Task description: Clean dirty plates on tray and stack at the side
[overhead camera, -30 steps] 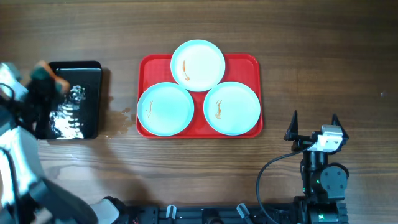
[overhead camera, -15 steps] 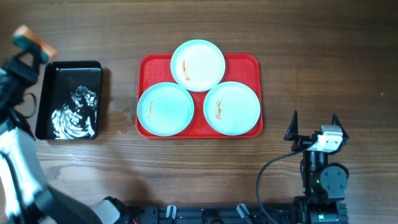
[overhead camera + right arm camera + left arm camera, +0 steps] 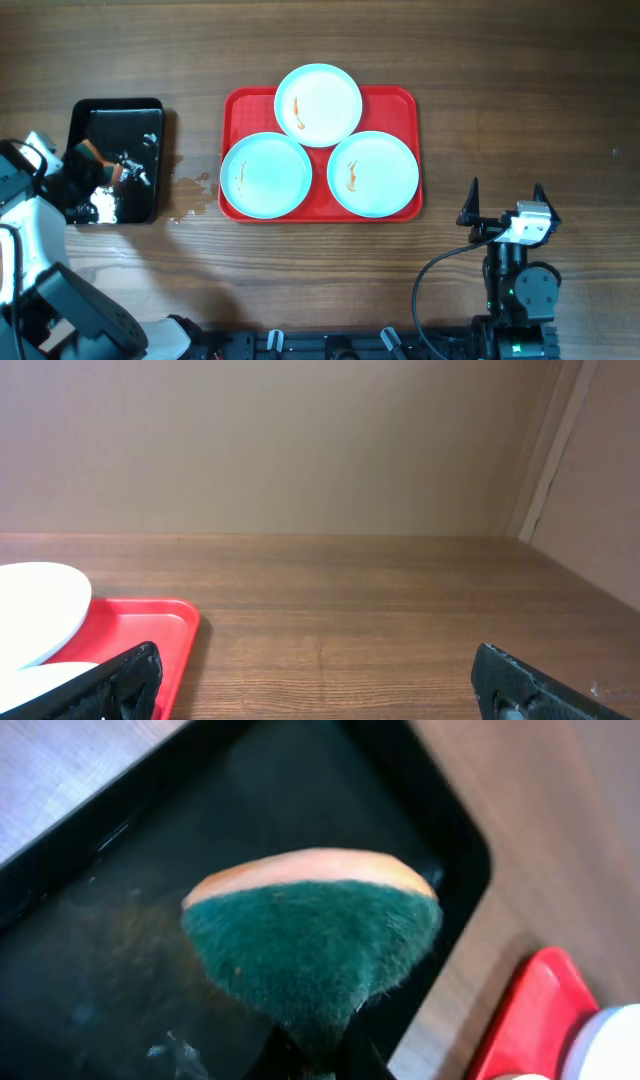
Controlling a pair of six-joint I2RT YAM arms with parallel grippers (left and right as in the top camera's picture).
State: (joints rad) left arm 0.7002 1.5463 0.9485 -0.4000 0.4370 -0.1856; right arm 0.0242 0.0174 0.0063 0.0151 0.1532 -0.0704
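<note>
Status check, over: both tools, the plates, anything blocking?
Left tool shut on sponge over black tray. Right tool open, parked off the red tray. Three plates on it, smeared, none stacked. Nothing in the way.

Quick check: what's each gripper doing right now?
Left gripper: closed on a green and orange sponge, over the black tray.
Right gripper: open, holding nothing.

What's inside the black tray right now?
The black tray holds water and the green-and-orange sponge, gripped by the left gripper over its left side. The floor beneath sponge and arm is hidden.
</note>
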